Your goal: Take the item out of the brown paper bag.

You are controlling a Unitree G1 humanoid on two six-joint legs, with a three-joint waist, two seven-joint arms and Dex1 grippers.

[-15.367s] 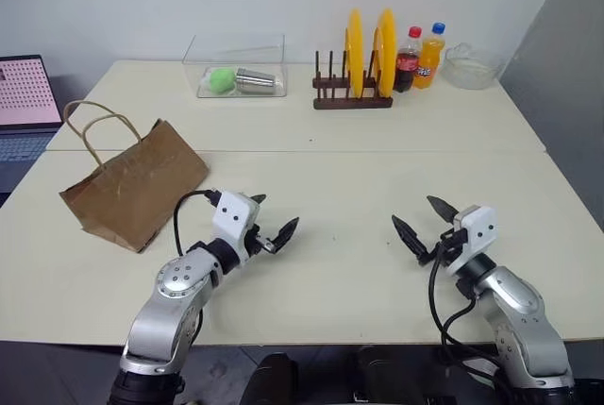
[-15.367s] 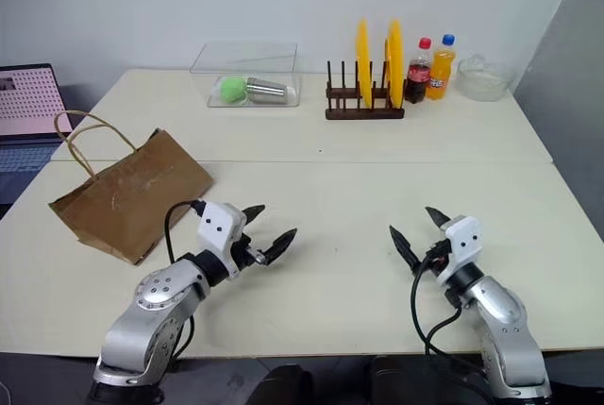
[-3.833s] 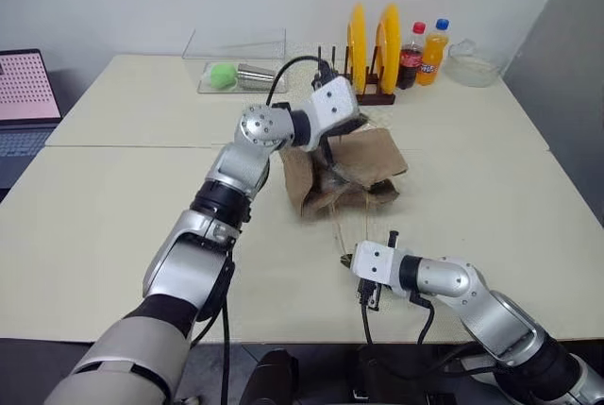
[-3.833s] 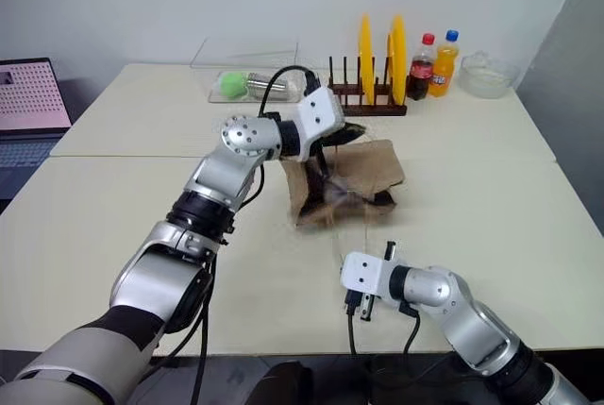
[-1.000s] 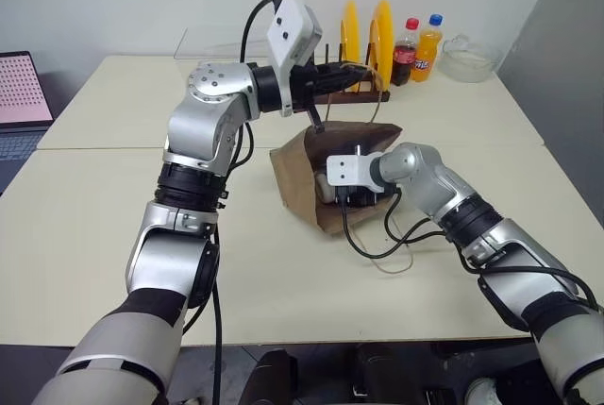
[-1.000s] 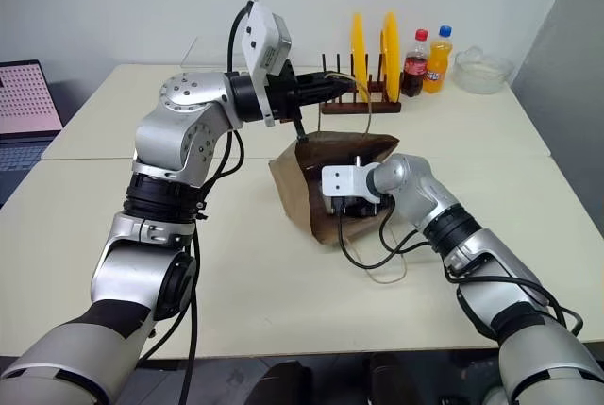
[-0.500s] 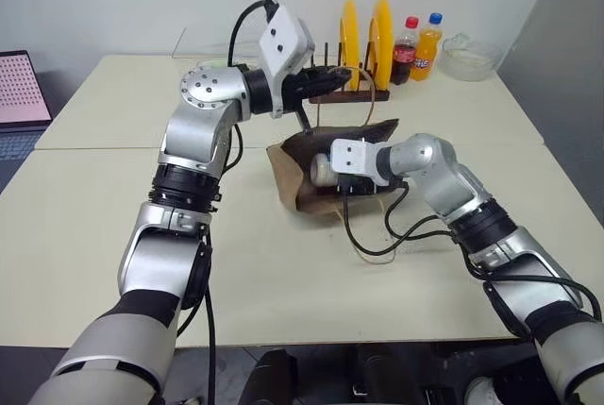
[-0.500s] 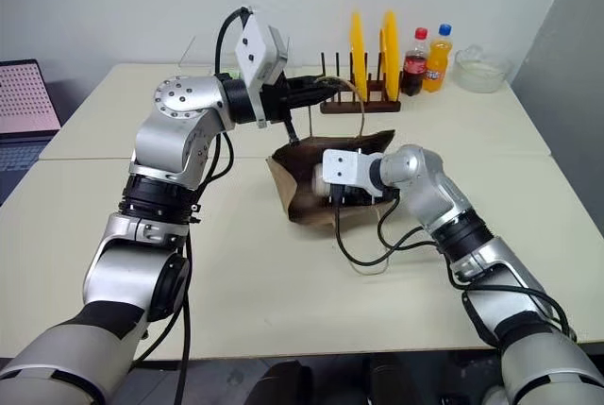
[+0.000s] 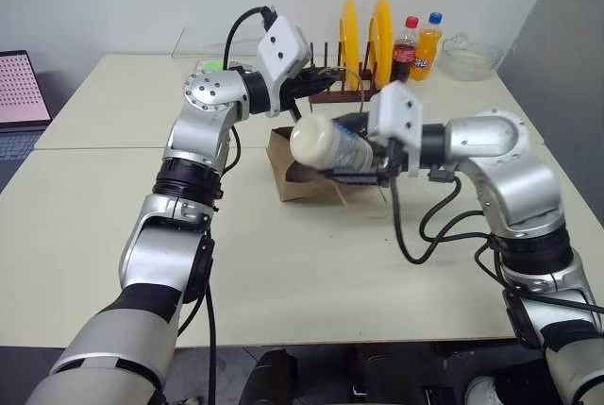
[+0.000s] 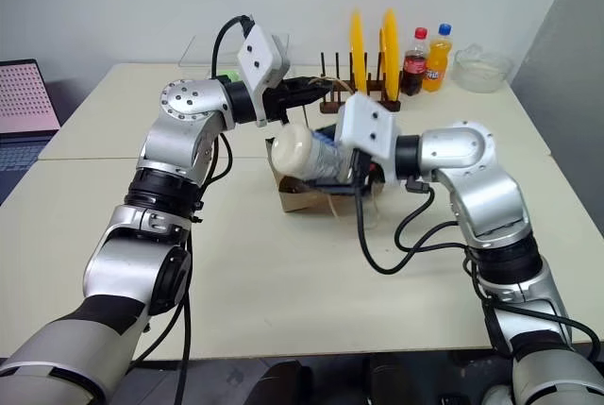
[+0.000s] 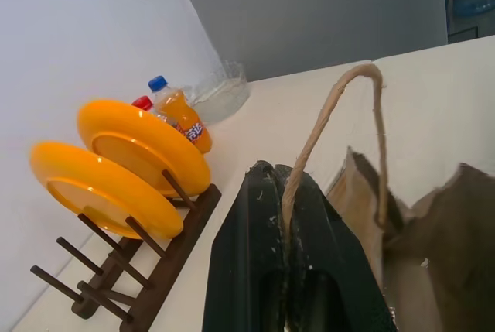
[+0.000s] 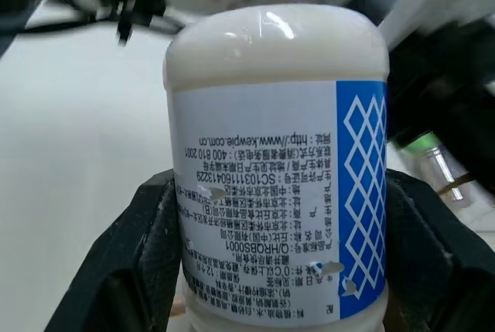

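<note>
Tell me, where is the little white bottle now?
The bottle is up in the air, clamped in the right gripper, just above the paper bag in the middle of the table.

Lab: bare table [image 9: 85,226], staged props

The bottle [image 12: 274,162] in my right gripper [image 12: 271,270] is creamy white, its label white with small grey print and a blue band of white diamond lattice. My black left fingers [image 11: 267,254] pinch a tan handle [image 11: 332,115] of the brown paper bag [image 9: 311,174]. Behind stand orange plates [image 11: 116,166] on a dark wooden rack [image 11: 131,278], beside an orange soda bottle [image 9: 429,44], blue-capped, and what looks like a red-capped cola bottle [image 9: 404,46].
</note>
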